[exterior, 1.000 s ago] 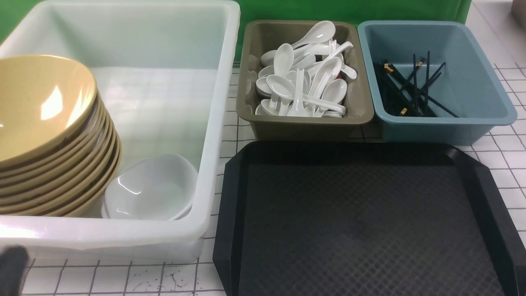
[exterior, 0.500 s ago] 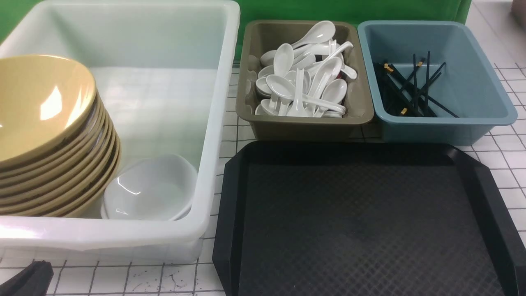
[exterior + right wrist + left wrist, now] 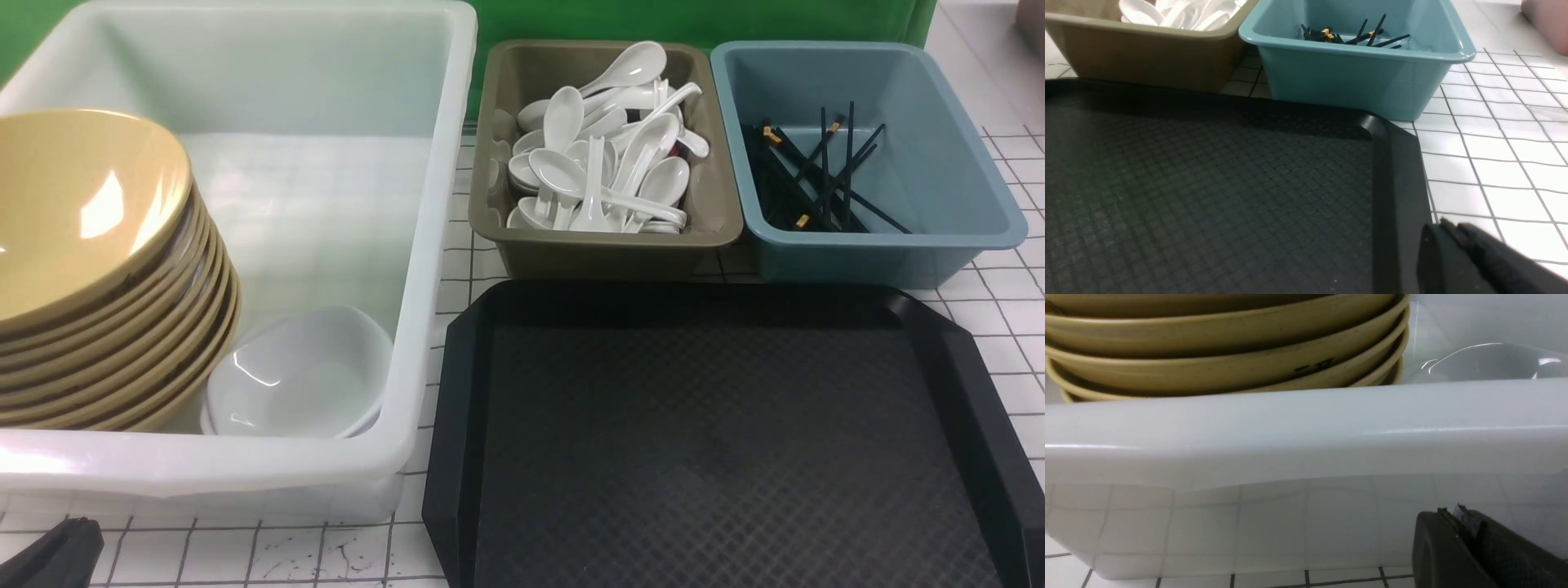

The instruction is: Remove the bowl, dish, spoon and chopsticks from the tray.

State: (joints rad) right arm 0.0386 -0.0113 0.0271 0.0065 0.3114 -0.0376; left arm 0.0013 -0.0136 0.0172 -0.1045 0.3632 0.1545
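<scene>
The tray (image 3: 718,441) lies at the five o'clock part of the front view, its diamond-textured floor bare. The bowl (image 3: 77,204) sits tilted on top of a stack of like yellow bowls inside the large white tub (image 3: 433,245) at nine o'clock. The dish (image 3: 298,376) rests in the same tub, just beside the stack at its four o'clock side. The spoon cannot be told apart from the heap of white spoons (image 3: 604,159) in the grey-brown tub (image 3: 604,249) at twelve o'clock. The chopsticks (image 3: 816,175) lie among other black sticks in the blue tub (image 3: 963,180) at two o'clock. Both small tubs stand just beyond the tray's far rim.

The left gripper (image 3: 53,555) shows as a dark tip at seven o'clock, low over the tiled surface (image 3: 286,555), near the white tub's front wall; its jaws are pressed together and hold nothing. In the right wrist view the right gripper (image 3: 1457,241) sits above the tray's right rim; its jaws appear nearly together, with nothing between them.
</scene>
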